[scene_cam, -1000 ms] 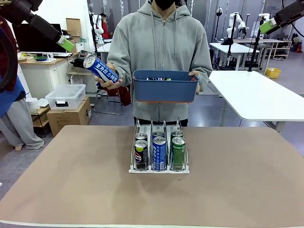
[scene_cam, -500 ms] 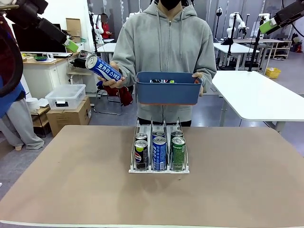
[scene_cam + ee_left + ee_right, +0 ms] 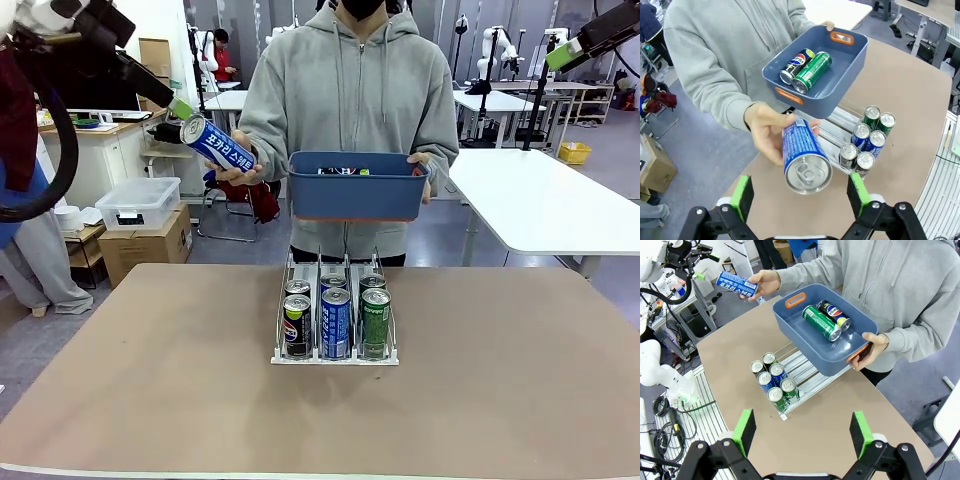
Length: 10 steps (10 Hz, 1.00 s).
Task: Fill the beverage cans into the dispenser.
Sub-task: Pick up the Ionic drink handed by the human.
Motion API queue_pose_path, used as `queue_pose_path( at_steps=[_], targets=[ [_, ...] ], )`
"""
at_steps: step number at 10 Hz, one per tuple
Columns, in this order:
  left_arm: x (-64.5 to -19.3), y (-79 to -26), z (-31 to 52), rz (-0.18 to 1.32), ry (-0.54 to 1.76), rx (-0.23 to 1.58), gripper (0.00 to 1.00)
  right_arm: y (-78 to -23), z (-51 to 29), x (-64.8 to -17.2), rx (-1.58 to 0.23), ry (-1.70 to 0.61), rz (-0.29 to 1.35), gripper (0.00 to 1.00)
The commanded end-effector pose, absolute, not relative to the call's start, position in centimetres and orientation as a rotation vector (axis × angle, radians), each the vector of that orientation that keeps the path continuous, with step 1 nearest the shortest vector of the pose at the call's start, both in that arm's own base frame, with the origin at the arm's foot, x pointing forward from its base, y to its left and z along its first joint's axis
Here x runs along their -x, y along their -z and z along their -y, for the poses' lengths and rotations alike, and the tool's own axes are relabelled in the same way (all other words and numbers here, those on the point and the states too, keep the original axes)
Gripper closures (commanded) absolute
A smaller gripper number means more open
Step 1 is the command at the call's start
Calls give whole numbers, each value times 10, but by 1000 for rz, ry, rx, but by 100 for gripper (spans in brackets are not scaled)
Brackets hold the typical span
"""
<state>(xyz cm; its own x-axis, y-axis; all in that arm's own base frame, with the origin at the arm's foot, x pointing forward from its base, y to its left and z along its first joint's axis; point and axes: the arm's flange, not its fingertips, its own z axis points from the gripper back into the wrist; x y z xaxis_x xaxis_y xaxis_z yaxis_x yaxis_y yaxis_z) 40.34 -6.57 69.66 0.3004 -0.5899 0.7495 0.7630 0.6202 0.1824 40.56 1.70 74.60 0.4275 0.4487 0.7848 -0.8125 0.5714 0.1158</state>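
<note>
Hovering in the upper left of the front view, the left arm's jaws are spread wide and empty. Their green pads [image 3: 742,196] are seen either side of the silver top of a slim blue white-lettered aluminium can [image 3: 218,146], which is held out tilted in the person's hand [image 3: 240,172]. Offered, not yet gripped! The right arm's jaws are likewise wide at the upper right, with nothing between them. At frame centre, the low white-railed three-lane dispenser [image 3: 335,359] is found on the brown desk [image 3: 150,380], with two upright cans [image 3: 335,322] loaded in each lane. Roughly two-thirds done, it is judged. Three cans are left: the offered one, plus a black Pepsi can [image 3: 796,65] and a green one [image 3: 812,71] lying in the blue plastic tub [image 3: 355,195] held above the rack.
</note>
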Motion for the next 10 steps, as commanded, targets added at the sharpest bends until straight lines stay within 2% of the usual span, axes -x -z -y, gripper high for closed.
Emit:
queue_pose_path(
  at_steps=[1, 10],
  targets=[
    [-411, -682, 72, 886, 896, 208, 0, -746, -17, -405, -532, -834, 783, 0],
    [-438, -641, 91, 904, 837, 216, 0, -746, -17, -405, -532, -834, 783, 0]
  ],
)
